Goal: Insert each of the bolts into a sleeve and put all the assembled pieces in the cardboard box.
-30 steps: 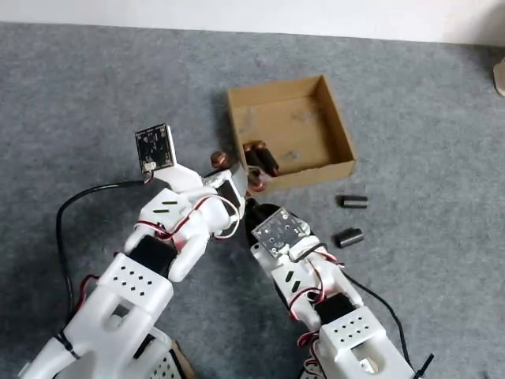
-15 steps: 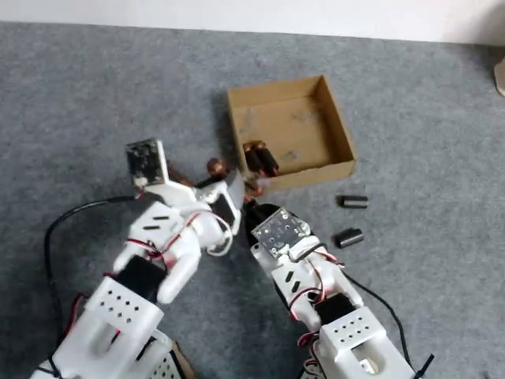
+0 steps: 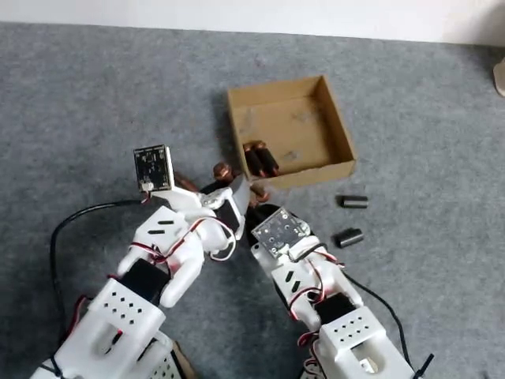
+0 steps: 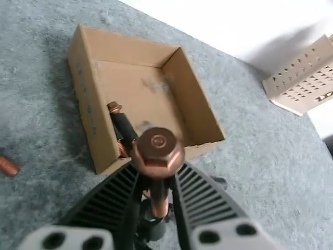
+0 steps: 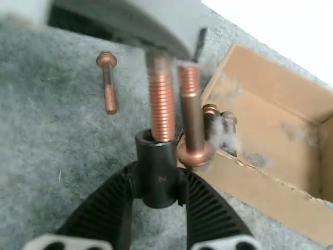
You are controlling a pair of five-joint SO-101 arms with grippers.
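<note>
— Where did the insertion stand at that point?

— The left gripper (image 4: 157, 179) had its fingers clamped on the shank of a copper bolt (image 4: 157, 146). The right gripper (image 5: 157, 182) was closed around a black sleeve (image 5: 156, 156), mouth up. The threaded tip sat at that mouth, seemingly just inside. Both hung over the carpet (image 3: 95, 95) just off the cardboard box (image 3: 312, 175), by its corner nearest the arms.

— What worried you?

— Alignment, mostly. The bolt looked slightly off the bore's line. A push like that could have caught the threads on the rim. Then either the sleeve would have twisted in its grip or the bolt would have slid back through the fingers.

— Anything nearby to hit?

— A second bolt (image 5: 191, 114) hung just beside the sleeve, in front of the box wall, and another (image 5: 107, 83) lay farther out on the carpet. A sideways correction might have knocked the close one.

— And the rest?

— The assembled pieces (image 3: 260, 158) lay in that same box corner. Two spare sleeves (image 3: 353, 202) waited on the carpet past the box's near wall. Letting go early, I judged, would have dropped the bolt among them.
</note>
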